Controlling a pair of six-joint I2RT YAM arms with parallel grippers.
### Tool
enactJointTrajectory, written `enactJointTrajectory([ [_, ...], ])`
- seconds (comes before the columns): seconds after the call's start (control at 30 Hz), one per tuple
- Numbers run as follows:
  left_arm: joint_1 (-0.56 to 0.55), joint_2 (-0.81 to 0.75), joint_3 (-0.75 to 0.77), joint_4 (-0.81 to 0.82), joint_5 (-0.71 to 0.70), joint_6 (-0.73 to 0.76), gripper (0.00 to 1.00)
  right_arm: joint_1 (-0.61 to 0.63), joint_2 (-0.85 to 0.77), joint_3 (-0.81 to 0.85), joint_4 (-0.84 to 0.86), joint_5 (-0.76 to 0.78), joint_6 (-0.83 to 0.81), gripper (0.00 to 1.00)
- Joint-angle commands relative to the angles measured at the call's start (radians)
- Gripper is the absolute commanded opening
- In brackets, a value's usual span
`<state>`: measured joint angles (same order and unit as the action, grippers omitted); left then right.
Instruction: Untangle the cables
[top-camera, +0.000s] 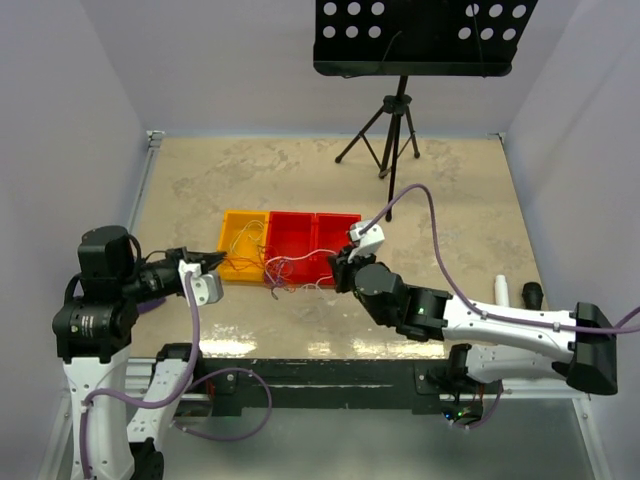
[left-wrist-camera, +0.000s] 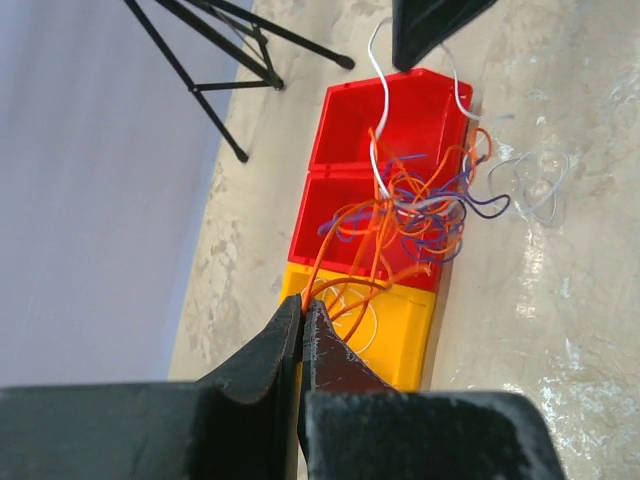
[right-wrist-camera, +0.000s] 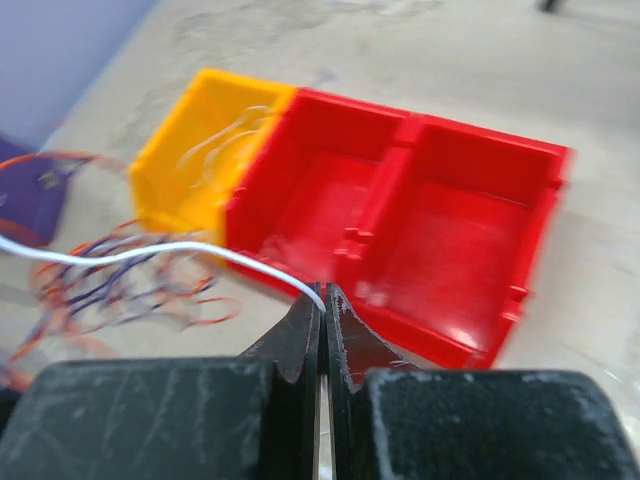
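Mottled worktop (top-camera: 450, 200); mid-frame, left hand (left-wrist-camera: 303, 312) pinches orange strands (left-wrist-camera: 376, 262), right hand (right-wrist-camera: 323, 297) pinches a white strand (right-wrist-camera: 150, 253). Pulling apart may cinch the cables (left-wrist-camera: 425, 205) tighter or drag the bins (right-wrist-camera: 385, 190).

The left arm (top-camera: 105, 295) reaches to its right, the left gripper (left-wrist-camera: 303, 310) pressed tip to tip on an orange cable (left-wrist-camera: 312, 275); the right arm (top-camera: 500, 325) stretches low to its left, the right gripper (right-wrist-camera: 322, 300) likewise pinching a white cable (right-wrist-camera: 200, 246).
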<state>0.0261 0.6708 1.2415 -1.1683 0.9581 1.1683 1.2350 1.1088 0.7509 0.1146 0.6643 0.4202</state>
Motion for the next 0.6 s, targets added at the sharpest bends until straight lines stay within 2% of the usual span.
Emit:
enactJointTrajectory([
  [0.0,0.003,-0.007,-0.039,0.081,-0.059,-0.021,0.0,-0.063,-0.055,0.062,-0.307,0.277,0.219,0.0],
  [0.1,0.003,-0.01,-0.088,0.096,-0.129,-0.006,0.0,-0.117,-0.144,0.074,-0.381,0.304,0.252,0.0],
  [0.27,0.003,-0.074,-0.224,0.056,-0.228,0.16,0.0,-0.18,-0.294,0.119,-0.432,0.371,0.246,0.0],
  [0.37,0.003,-0.102,-0.275,-0.002,-0.243,0.246,0.0,-0.183,-0.311,0.159,-0.424,0.394,0.209,0.0],
  [0.47,0.003,-0.119,-0.33,-0.097,-0.26,0.381,0.0,-0.183,-0.297,0.223,-0.493,0.458,0.229,0.0],
  [0.57,0.003,-0.164,-0.396,-0.123,-0.297,0.447,0.0,-0.183,-0.316,0.266,-0.507,0.492,0.207,0.0],
])
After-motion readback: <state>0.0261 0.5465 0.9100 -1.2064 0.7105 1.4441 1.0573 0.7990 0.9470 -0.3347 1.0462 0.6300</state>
